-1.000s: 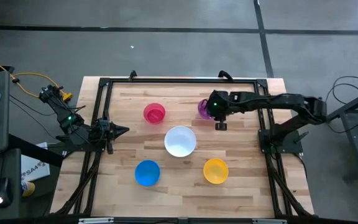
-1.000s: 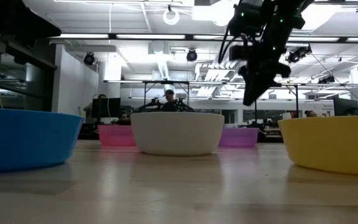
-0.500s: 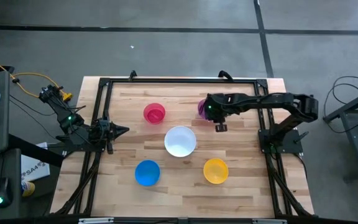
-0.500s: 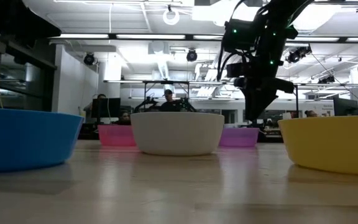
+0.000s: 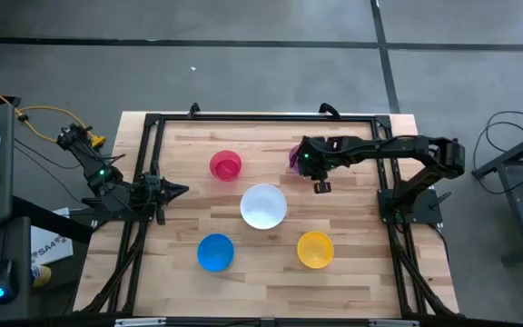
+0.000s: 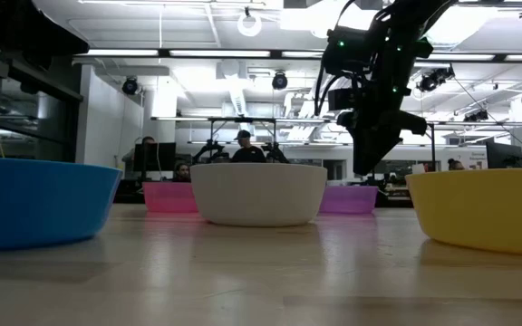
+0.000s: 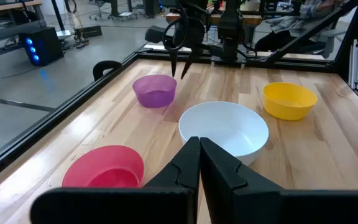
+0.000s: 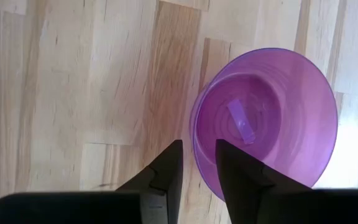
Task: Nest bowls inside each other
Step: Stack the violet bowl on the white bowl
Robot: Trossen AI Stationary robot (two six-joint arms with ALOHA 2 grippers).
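Note:
Five bowls stand on their bases on the wooden table. They are purple [image 5: 293, 156] at the far right, pink-red [image 5: 226, 165], white [image 5: 263, 205] in the middle, blue [image 5: 215, 252] and yellow [image 5: 315, 249] near the front. My right gripper [image 8: 197, 146] is open and points steeply down just above the purple bowl [image 8: 266, 118]. One finger is over the inside of its rim and one over the outside, both clear of it in the low view [image 6: 365, 167]. My left gripper [image 7: 199, 149] waits shut at the table's left edge [image 5: 175, 190].
A black metal frame [image 5: 152, 145] runs around the tabletop. Bare wood lies between the bowls. Beyond the far edge, people [image 6: 243, 145] sit in the room.
My right gripper has come down a little, over the purple bowl. It has swung a little closer to upright, and still moves slowly. No bowl has moved.

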